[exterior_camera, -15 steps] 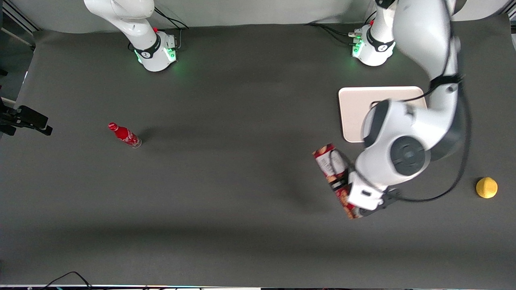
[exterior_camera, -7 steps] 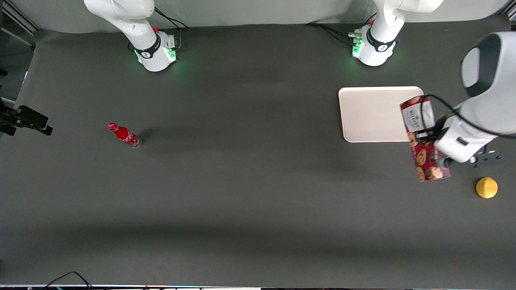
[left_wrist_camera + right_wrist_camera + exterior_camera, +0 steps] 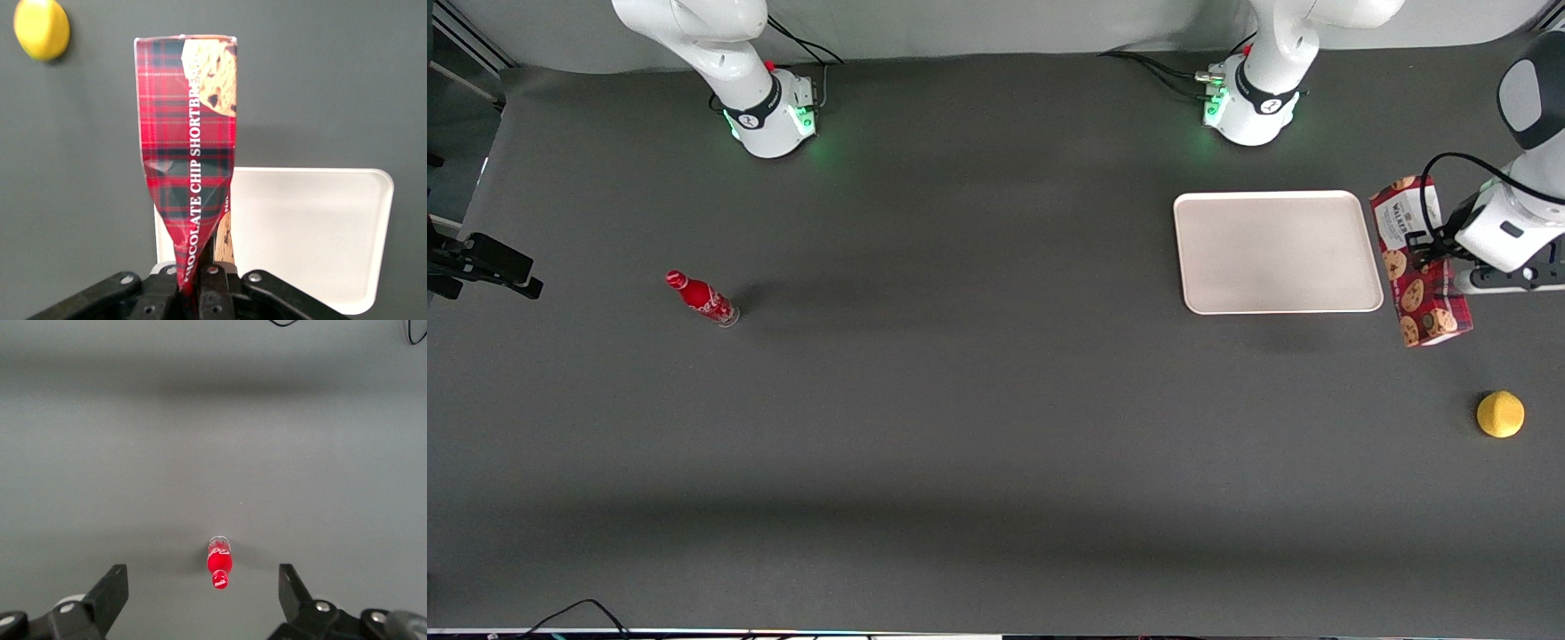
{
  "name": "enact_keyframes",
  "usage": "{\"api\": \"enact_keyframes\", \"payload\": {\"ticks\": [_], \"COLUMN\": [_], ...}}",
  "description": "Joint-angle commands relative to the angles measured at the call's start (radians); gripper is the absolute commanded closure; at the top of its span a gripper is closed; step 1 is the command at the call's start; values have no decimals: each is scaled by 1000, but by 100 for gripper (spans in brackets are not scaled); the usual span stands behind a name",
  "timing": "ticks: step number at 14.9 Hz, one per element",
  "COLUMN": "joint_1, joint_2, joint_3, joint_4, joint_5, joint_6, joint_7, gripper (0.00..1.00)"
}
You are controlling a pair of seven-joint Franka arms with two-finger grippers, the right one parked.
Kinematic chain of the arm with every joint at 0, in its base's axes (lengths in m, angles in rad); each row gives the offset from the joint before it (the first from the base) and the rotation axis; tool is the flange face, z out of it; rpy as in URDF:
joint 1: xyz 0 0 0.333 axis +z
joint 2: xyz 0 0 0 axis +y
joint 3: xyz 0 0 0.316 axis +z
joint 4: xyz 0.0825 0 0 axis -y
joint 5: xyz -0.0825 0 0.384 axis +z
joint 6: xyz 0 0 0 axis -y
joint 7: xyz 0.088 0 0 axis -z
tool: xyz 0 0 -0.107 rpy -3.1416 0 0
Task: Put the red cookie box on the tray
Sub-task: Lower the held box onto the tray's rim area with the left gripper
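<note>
Red cookie box point(image 3: 1420, 261) pinched at mid-length in gripper point(image 3: 1440, 252), aloft just beside tray point(image 3: 1276, 252).

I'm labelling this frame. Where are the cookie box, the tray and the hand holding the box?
cookie box point(image 3: 1421, 267): front view, middle of its printed face.
tray point(image 3: 1272, 253): front view, bare middle of its floor.
hand point(image 3: 197, 283): left wrist view, where it pinches the box, above the tray's edge.
</note>
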Motion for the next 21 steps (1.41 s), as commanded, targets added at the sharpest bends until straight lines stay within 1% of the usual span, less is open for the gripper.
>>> {"api": "enact_keyframes", "payload": {"ticks": [1, 2, 3, 4, 5, 6, 10, 11, 12, 14, 16, 18, 21], "joint_1": [-17, -17, -15, -2, 12, 12, 12, 14, 14, 31, 32, 32, 32], "joint_2": [-119, -130, -135, -141, -144, -142, -136, -129, -118, -101, -98, -86, -27], "joint_3": [106, 121, 135, 144, 159, 187, 235, 235, 236, 261, 290, 299, 302], "joint_4": [-199, -239, -281, -316, -368, -413, -503, -533, -553, -568, -573, -574, -583], "joint_5": [30, 30, 50, 93, 110, 118, 119, 124, 144, 185, 214, 222, 222], "joint_6": [128, 153, 185, 220, 278, 341, 452, 506, 547, 590, 597, 600, 667], "joint_7": [72, 79, 82, 83, 85, 85, 120, 123, 125, 126, 128, 128, 126], "gripper": [100, 100, 100, 100, 100, 100, 100, 100, 100, 100, 100, 100, 100]}}
